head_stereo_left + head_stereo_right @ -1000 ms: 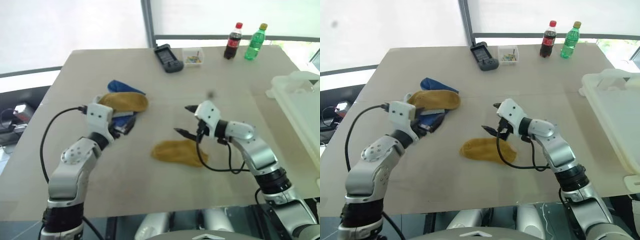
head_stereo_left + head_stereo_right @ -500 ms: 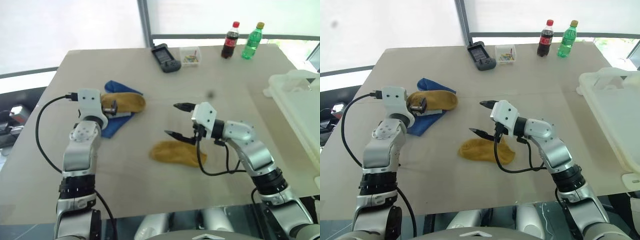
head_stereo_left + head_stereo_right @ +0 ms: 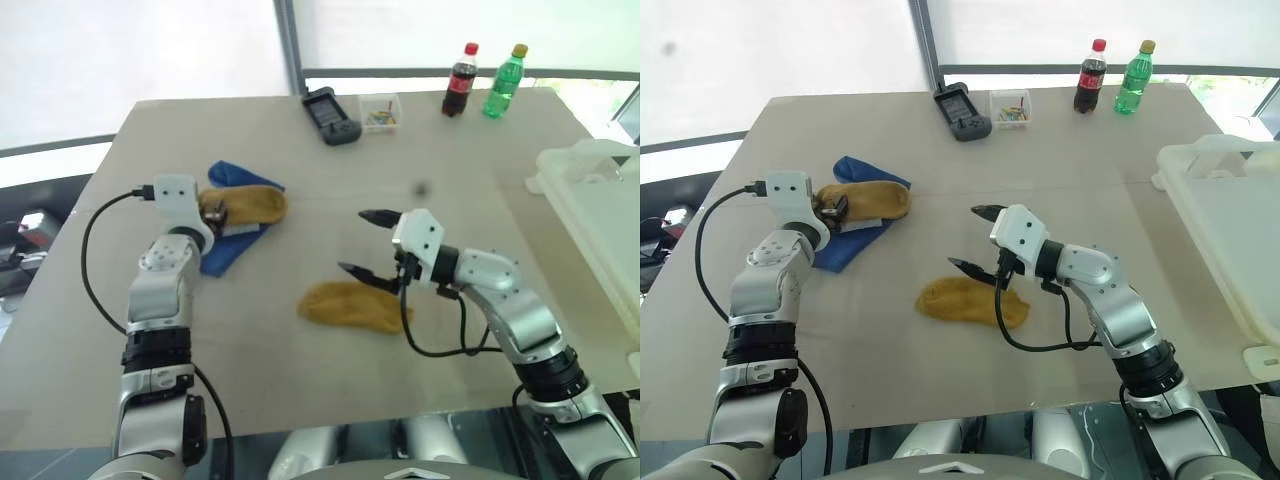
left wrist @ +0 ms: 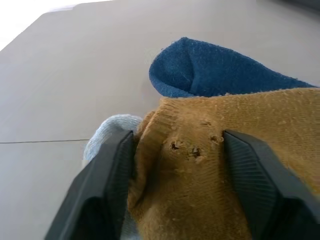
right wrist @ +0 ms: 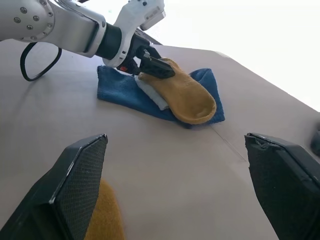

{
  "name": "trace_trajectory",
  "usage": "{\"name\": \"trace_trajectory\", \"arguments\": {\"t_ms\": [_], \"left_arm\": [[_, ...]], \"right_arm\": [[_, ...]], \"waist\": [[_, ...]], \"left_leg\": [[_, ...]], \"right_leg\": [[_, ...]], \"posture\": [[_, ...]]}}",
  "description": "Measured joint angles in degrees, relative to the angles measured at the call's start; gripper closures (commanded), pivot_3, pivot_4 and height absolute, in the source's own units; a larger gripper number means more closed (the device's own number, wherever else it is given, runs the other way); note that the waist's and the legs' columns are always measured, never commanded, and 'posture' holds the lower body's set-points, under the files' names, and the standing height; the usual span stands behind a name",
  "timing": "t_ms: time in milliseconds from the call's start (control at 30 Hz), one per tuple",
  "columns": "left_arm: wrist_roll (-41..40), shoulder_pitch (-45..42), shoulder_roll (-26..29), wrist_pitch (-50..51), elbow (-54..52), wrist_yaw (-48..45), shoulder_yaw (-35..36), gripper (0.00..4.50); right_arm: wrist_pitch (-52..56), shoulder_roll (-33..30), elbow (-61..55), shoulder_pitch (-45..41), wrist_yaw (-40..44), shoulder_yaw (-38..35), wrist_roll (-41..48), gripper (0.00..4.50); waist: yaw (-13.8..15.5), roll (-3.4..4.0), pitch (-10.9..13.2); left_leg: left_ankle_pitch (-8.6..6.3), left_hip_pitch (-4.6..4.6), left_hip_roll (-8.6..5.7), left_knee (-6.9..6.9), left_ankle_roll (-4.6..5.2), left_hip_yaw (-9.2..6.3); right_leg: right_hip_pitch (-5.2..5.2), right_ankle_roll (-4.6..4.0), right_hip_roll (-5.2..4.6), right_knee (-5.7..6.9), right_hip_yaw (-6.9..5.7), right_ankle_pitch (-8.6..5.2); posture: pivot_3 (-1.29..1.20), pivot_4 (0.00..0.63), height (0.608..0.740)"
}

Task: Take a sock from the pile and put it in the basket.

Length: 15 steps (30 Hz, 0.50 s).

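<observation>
The left gripper sits at the cuff end of the mustard sock that tops the pile, near the left edge of the table. In the left wrist view its jaws stand on either side of the bunched cuff, against the fabric; whether they have fully clamped on it cannot be told. Risk one: a shallow bite on the cuff alone may slip when the arm lifts, dropping the sock back on the pile. Risk two: the light grey sock lies directly beneath the cuff and beside one finger, and the blue sock touches the mustard one behind it; a deep or low closure could snag either and drag two socks together, or spread the pile toward the table edge. Risk three: the basket stands at the far right edge, well apart from the pile, so the carry crosses the whole table. The right gripper, jaws wide apart and holding nothing, hovers above a second mustard sock lying alone in mid-table; it occupies that path, and a trailing sock toe could brush it or its cable. A handover there would add a second chance of dropping the sock.
</observation>
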Motion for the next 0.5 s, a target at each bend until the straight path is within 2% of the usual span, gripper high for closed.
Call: {"name": "trace_trajectory", "arguments": {"t_ms": [100, 133, 500], "left_arm": [[-0.18, 0.52, -0.05, -0.60, -0.07, -0.35, 0.03, 4.17], [-0.51, 1.11, -0.05, -0.98, -0.29, -0.43, 0.18, 4.46], [-1.86, 12.31, 1.90, -4.43, -13.43, -5.73, 1.75, 4.46]], "right_arm": [[0.58, -0.32, -0.07, 0.23, 0.00, -0.14, 0.02, 0.00], [0.77, -0.32, -0.07, 0.27, 0.01, -0.13, 0.03, 0.00], [0.95, -0.19, 0.16, 0.01, 0.35, -0.13, 0.32, 0.00]], "waist": [[-0.04, 0.00, 0.00], [-0.11, 0.00, 0.00], [-0.24, 0.00, 0.01]], "left_leg": [[0.00, 0.00, 0.00, 0.00, 0.00, 0.00], [0.00, 0.00, 0.00, 0.00, 0.00, 0.00], [0.00, 0.00, 0.00, -0.02, 0.00, 0.02]], "right_leg": [[0.00, 0.00, 0.00, 0.01, 0.00, 0.00], [0.00, 0.00, 0.01, 0.02, 0.02, 0.00], [0.01, 0.00, 0.00, 0.00, 0.05, 0.00]], "posture": [[0.00, 0.150, 0.740], [0.00, 0.150, 0.740], [0.00, 0.150, 0.740]]}}
